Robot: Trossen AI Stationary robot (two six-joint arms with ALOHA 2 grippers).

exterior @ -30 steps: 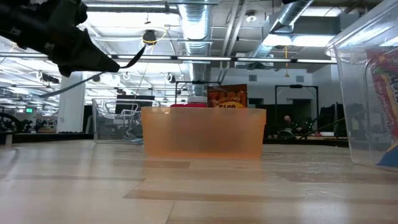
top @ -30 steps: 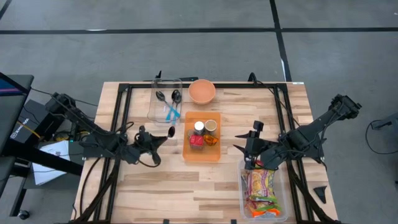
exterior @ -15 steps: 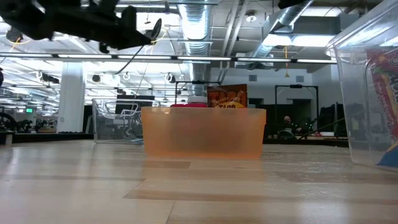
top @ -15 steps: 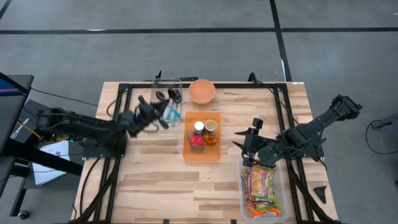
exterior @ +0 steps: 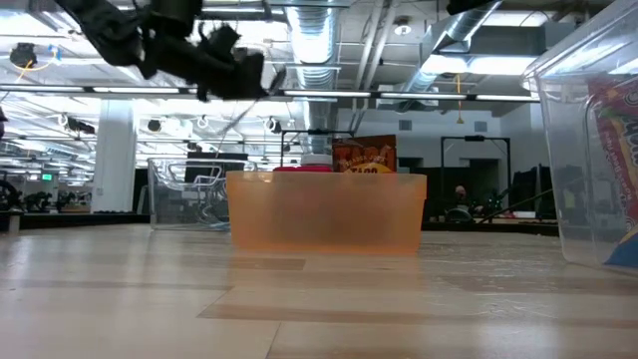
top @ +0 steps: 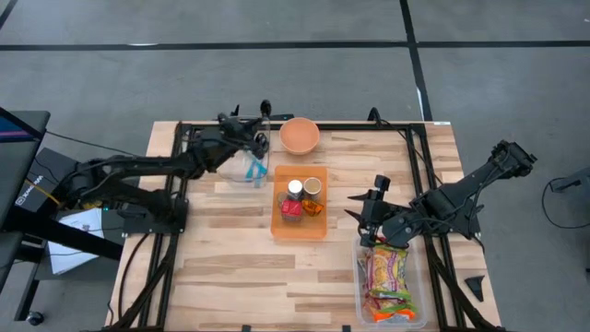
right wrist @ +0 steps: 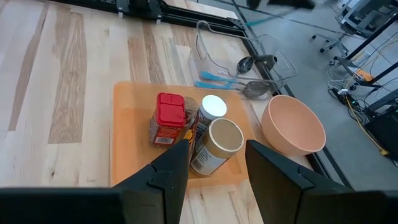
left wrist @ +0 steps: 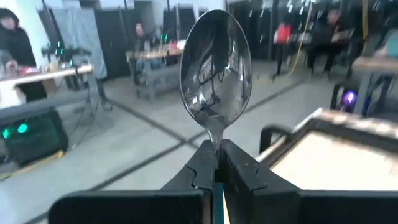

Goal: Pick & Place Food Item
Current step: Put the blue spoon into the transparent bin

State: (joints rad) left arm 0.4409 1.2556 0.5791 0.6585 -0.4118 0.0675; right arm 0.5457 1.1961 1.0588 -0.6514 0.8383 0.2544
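My left gripper (top: 251, 124) hangs over the far left of the table, above the clear utensil bin (top: 241, 164), and is shut on a shiny metal spoon (left wrist: 216, 62). The spoon's bowl (top: 265, 108) points past the table's far edge. My right gripper (right wrist: 214, 180) stands open in the air to the right of the orange tray (top: 277, 217), with nothing between its fingers. The tray holds a red-capped jar (right wrist: 170, 118) and two other jars (right wrist: 214, 143). Snack packets (top: 387, 281) lie in a clear bin at the near right. My left gripper pinches the spoon's neck (left wrist: 215, 138), just below the bowl, between its two fingers. The fingers lie level and along the spoon. The bowl sticks out beyond the fingertips, lifted clear of everything; the blue handle sticks out behind the fingers.
A pink bowl (top: 300, 135) stands at the far edge beside the utensil bin, which holds a blue utensil (right wrist: 217, 81) and dark spoons. Black frame rails (top: 184, 184) run along the table's left and far sides. Bare wood lies at the near left.
My left gripper has swung from the table's left middle toward the far edge and risen, carrying the spoon, and has turned so that the bowl points past the far edge. It has stayed shut on the spoon.
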